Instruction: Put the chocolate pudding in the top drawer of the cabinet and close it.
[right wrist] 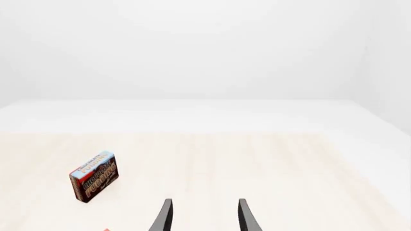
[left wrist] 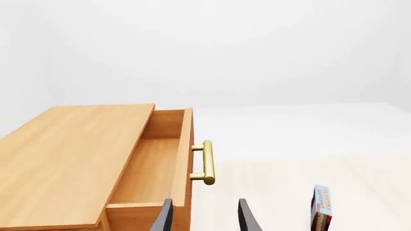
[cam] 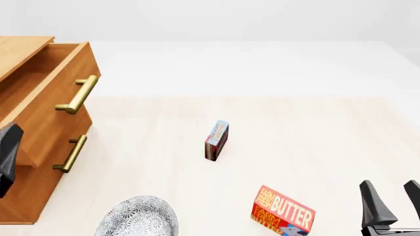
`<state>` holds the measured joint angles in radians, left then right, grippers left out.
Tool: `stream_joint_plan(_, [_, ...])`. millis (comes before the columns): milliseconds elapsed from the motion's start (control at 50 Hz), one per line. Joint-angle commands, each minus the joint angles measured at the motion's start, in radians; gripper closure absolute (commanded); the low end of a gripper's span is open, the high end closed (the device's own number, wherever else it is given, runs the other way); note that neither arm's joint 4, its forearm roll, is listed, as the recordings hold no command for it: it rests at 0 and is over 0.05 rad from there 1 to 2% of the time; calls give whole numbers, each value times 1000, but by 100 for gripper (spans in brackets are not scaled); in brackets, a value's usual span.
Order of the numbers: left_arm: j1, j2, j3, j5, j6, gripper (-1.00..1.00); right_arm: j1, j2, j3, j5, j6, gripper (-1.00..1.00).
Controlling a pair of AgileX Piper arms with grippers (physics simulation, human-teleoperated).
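Top drawer (cam: 46, 93) of cabinet (left wrist: 64, 159) pulled open. Chocolate pudding (cam: 217, 140) stands on edge mid-table (cam: 315, 128), well apart from cabinet. Left gripper (left wrist: 204, 216) spread, empty, near drawer front. Right gripper (cam: 394, 199) spread, empty. Butter box (cam: 284, 212) and patterned plate (cam: 137, 216) at near edge.

Left gripper (left wrist: 204, 217): two slim, dark grey to black fingers (left wrist: 164, 217), tapered to narrow tips, are seen in the left wrist view; a dark angular housing is seen at the left edge of the front view. Right gripper (cam: 394, 199): matching dark, pointed fingers (cam: 373, 200) are mounted on a black base. No cables, screws or markings can be made out.
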<state>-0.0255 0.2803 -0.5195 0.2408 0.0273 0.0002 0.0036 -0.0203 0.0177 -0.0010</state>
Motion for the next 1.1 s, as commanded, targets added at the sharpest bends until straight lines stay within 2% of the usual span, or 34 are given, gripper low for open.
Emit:
stream_joint_plan(20, [-11,137,-122,16,-10,-100,0,-1,0,1,0,-100])
stream_joint_plan(120, [3,217,-225,90,-27,-100,0,-1,0,1,0,-100])
stream_joint_plan(160, [-1,244,-259,110,-1,-100,0,-1,0,1,0,-100])
stream_joint_plan(180, [-8,255,-273,115,-12,-100,0,-1,0,1,0,-100])
stream_joint_plan(200, [-9,281,-352,168,-18,-100,0,-1,0,1,0,-100])
stream_joint_plan(260, [-15,303,-335,141,-20,-100,0,0,0,1,0,-100])
stream_joint_plan(360, [-5,357,-409,206,-42,-100,0,-1,0,1,0,-100])
stream_joint_plan(540, [-2,419,-469,284,-70,-100,0,-1,0,1,0,-100])
stream_joint_plan(600, [8,444,-486,314,-52,-100,0,-1,0,1,0,-100])
stream_joint_plan(620, [47,453,-498,334,-39,-100,0,-1,0,1,0,-100])
stream_joint_plan(720, [87,470,-543,386,-35,-100,0,0,0,1,0,-100])
stream_joint_plan(780, [70,491,-563,414,-11,-100,0,-1,0,1,0,-100])
stream_joint_plan(800, [94,492,-568,419,-10,-100,0,-1,0,1,0,-100])
stream_joint_plan(1020, [119,559,-630,508,-19,-100,0,-1,0,1,0,-100])
stream_joint_plan(1100, [107,584,-628,528,-44,-100,0,-1,0,1,0,-100])
